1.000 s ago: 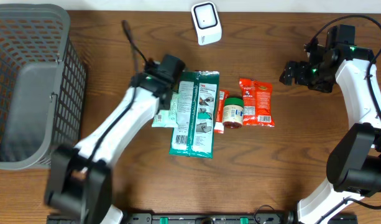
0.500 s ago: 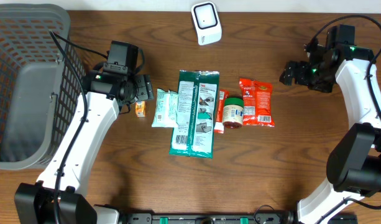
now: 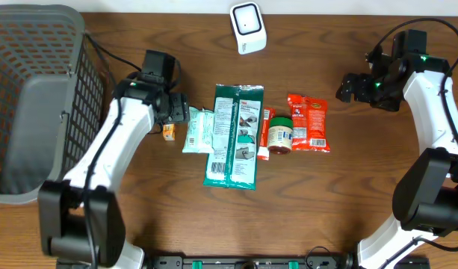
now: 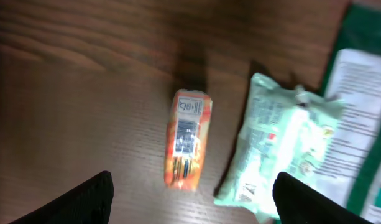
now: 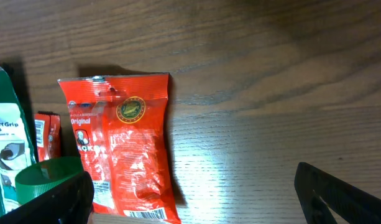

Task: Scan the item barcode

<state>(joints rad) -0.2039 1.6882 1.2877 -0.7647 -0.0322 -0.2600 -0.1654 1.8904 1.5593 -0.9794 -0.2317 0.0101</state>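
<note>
Small orange packet (image 4: 188,138) lies flat on the table (image 3: 139,217), just beside a pale green pouch (image 4: 277,149), barcode (image 4: 186,132) up. Left gripper (image 4: 191,186) hangs over it, fingers wide apart, holding nothing, so I'd say pickup and scan are both left to do. Only the overhead shows the white scanner (image 3: 248,28) at the far edge; only the wrist cam shows the barcode. Right gripper (image 5: 193,186) is spread and empty too, near the red snack bag (image 5: 125,143).

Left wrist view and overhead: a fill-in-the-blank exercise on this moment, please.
The left gripper hovers, jaws ____, over the orange packet. The jar has a ____ lid. The snack bag nearest the right gripper is ____.
Missing: open; green; red.
</note>
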